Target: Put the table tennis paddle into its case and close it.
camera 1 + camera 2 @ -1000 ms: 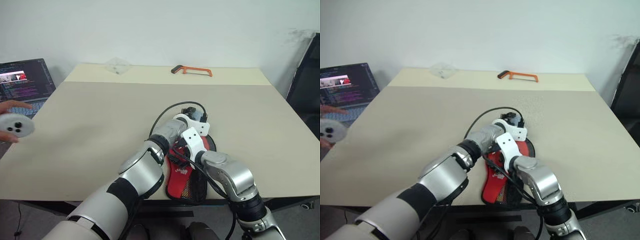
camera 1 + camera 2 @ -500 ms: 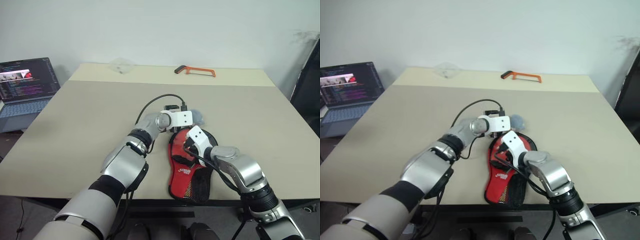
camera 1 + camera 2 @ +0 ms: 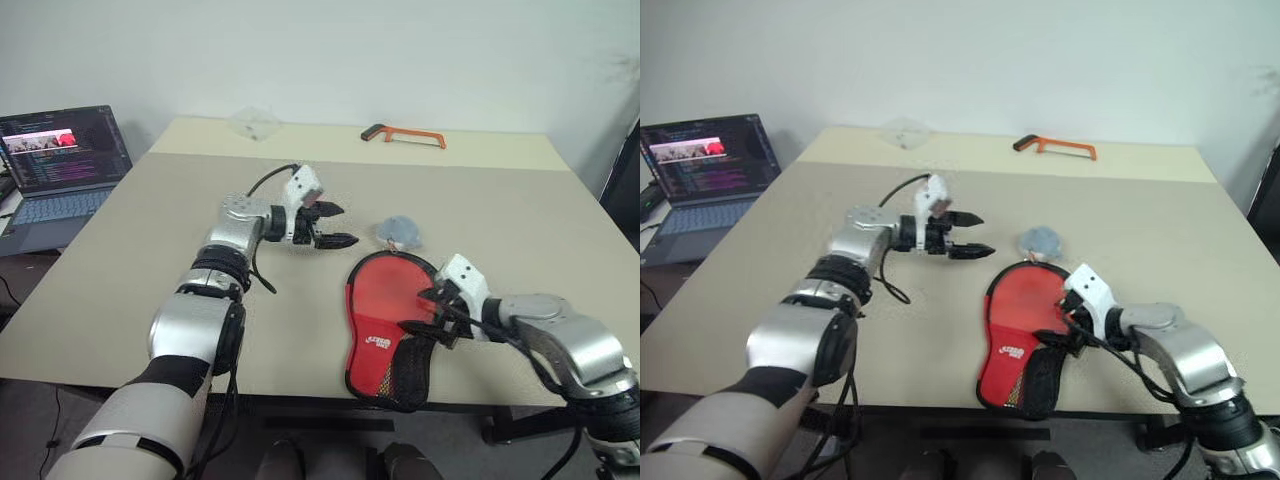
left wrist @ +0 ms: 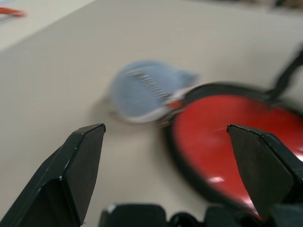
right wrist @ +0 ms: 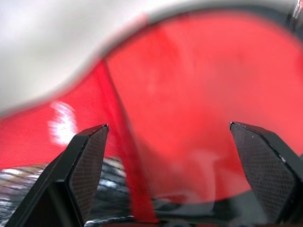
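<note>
The case [image 3: 378, 350] lies near the table's front edge with its red lining, white logo and black mesh panel facing up. The table tennis paddle [image 3: 388, 290] rests inside its black rim, round red face up; its handle is hidden under the lining flap. My right gripper [image 3: 432, 315] is open over the right part of the case, pointing at it, and the right wrist view shows the red face [image 5: 189, 109] close between the fingers. My left gripper [image 3: 345, 225] is open and empty, raised over the table behind and left of the case.
A small blue-grey object [image 3: 400, 232] lies just behind the case. An orange hacksaw [image 3: 405, 135] and a clear plastic piece [image 3: 255, 122] sit at the table's far edge. An open laptop [image 3: 65, 150] stands off the table's left side.
Both arms have drawn back, the left one swinging left and up, the right one to the right, uncovering paddle and case. A person's hand at the far left is gone.
</note>
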